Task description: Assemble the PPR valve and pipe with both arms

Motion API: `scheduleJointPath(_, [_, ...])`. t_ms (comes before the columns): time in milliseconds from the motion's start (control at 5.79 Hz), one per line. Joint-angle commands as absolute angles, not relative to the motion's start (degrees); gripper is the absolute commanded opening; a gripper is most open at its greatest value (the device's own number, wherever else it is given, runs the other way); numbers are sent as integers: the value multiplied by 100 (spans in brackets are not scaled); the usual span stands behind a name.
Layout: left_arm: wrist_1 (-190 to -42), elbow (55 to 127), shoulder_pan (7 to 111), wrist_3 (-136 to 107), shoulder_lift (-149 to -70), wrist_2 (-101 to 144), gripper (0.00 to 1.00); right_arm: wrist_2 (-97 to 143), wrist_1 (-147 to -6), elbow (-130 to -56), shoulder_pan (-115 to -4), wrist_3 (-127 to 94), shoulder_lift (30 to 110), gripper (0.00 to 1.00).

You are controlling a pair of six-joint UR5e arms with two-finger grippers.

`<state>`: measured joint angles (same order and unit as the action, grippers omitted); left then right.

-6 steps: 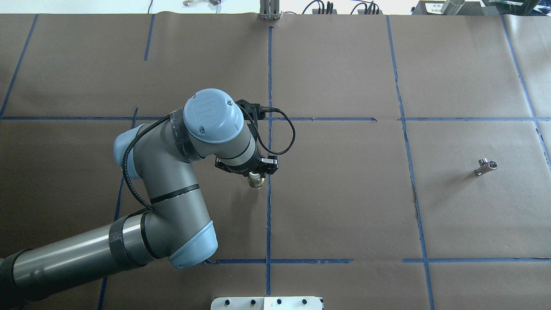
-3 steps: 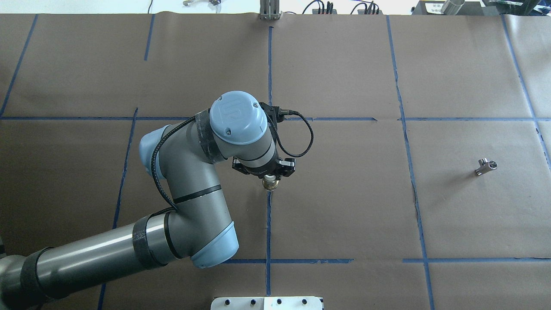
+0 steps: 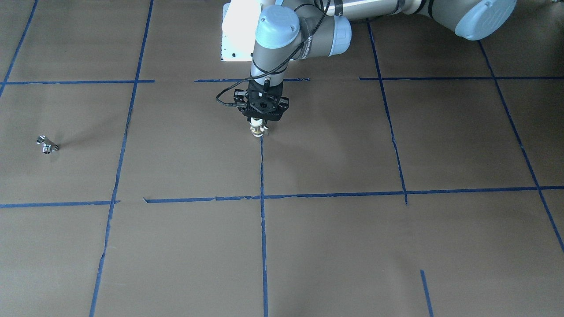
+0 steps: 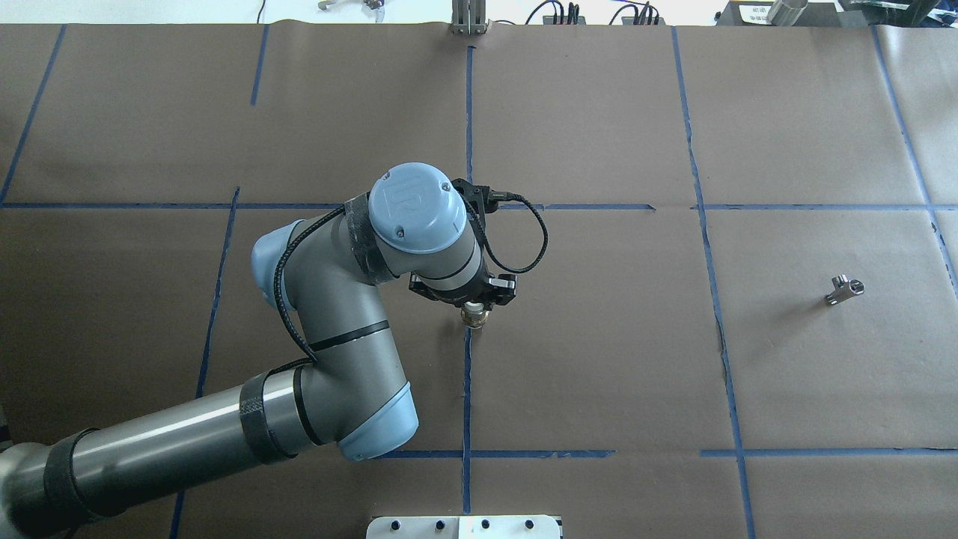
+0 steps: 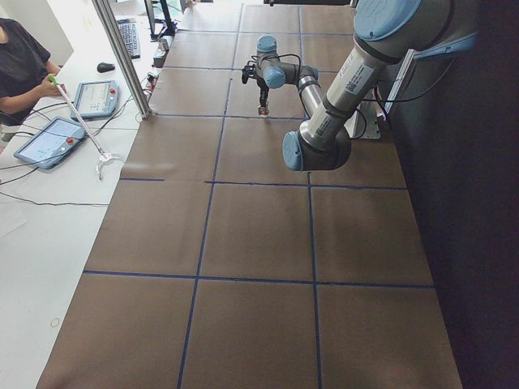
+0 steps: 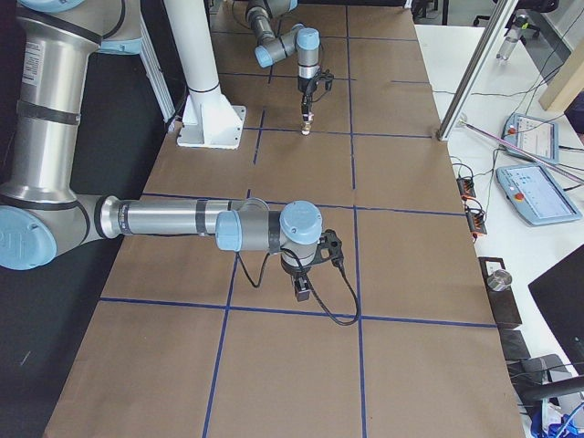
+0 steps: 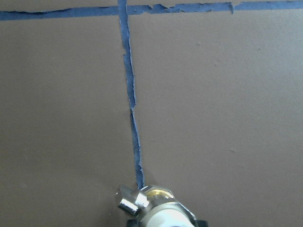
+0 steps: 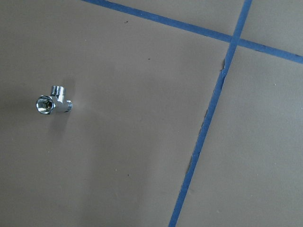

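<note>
- A grey tubular left arm with light-blue joint caps (image 4: pixel 329 314) extends from the robot's side to the long blue tape line (image 4: pixel 467 389) running down the middle of the brown paper-covered table (image 4: pixel 599 359).
- Its black two-finger left gripper (image 3: pixel 259 122) points straight down, directly over that tape line. The jaws are clamped on the top of the PPR valve, a short white plastic cylinder with a brass band (image 3: pixel 257 130). The valve hangs upright, brass end down, with a small metal lever sticking out sideways. Whether it touches the table cannot be told.
- The grey right arm (image 6: pixel 173 219) stretches low over the table, well to the robot's right of the tape line. Its black right gripper (image 6: pixel 301 290) points down. Only a side view shows it, so whether its jaws are open or closed cannot be told.
- The pipe, a small shiny chrome T-shaped fitting (image 4: pixel 844 290), lies on the table far to the robot's right of the tape line. It is slightly farther out than the valve.
</note>
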<state>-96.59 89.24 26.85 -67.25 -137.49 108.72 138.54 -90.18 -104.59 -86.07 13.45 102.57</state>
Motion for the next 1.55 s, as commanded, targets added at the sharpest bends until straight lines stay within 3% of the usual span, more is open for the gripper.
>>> scheduleJointPath(0, [-9729, 8895, 2689, -6515, -13729, 10793, 0, 13860, -9018, -10459, -8604, 1345, 10257, 100])
scheduleJointPath(345, [-9721, 8895, 2689, -6478, -13711, 10793, 1, 13852, -9018, -10459, -8604, 1345, 10257, 100])
scheduleJointPath(691, [-9729, 8895, 2681, -6486, -13711, 10793, 9, 13860, -9018, -10459, -8604, 1345, 10257, 100])
scheduleJointPath(1036, [-9765, 8886, 2672, -6521, -13702, 10793, 46, 13852, -9018, -10459, -8604, 1354, 10257, 100])
scheduleJointPath(1381, [-9756, 8886, 2663, -6513, -13702, 10793, 71, 13860, -9018, -10468, -8596, 1354, 10257, 100])
